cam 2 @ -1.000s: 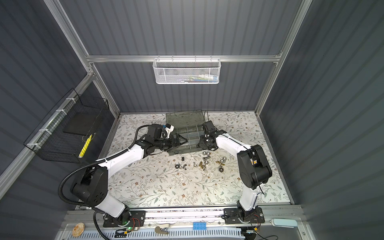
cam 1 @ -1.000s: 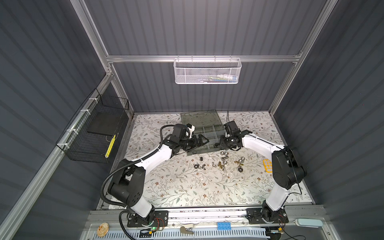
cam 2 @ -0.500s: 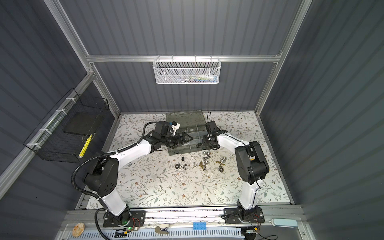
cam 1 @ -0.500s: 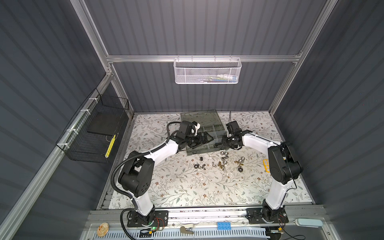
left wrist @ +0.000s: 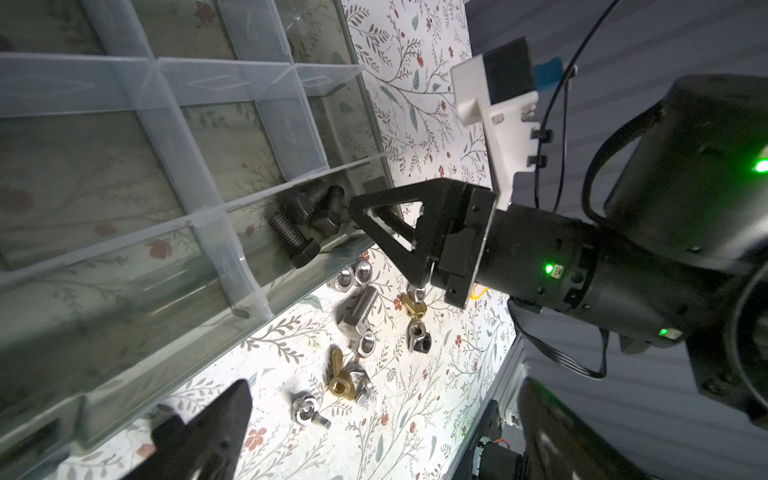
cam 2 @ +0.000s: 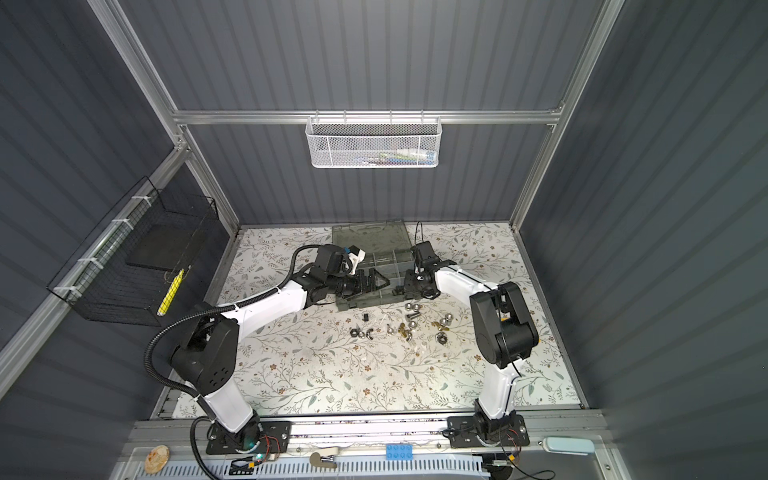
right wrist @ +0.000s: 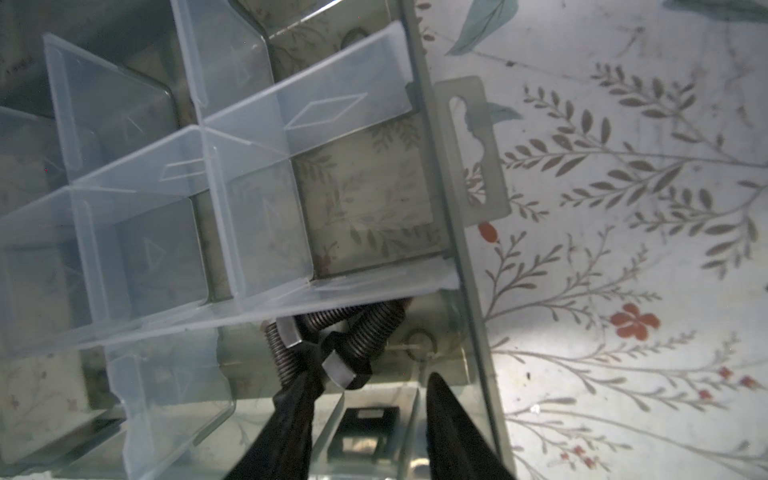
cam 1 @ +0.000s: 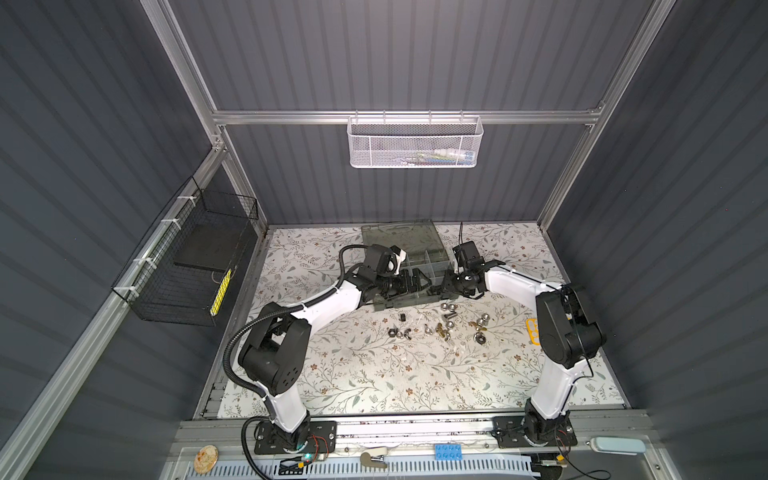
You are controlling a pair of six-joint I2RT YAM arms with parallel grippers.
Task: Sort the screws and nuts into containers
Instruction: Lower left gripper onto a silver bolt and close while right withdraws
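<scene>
Right gripper newly parted, nothing clasped, over black bolts in organiser case at frame centre, left gripper spread wide, edged further right.

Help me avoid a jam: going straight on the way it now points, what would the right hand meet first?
Probably the black bolts piled in the corner compartment of the organiser case, right ahead of the right hand; the clear divider stands behind them. Depth is unclear.
</scene>
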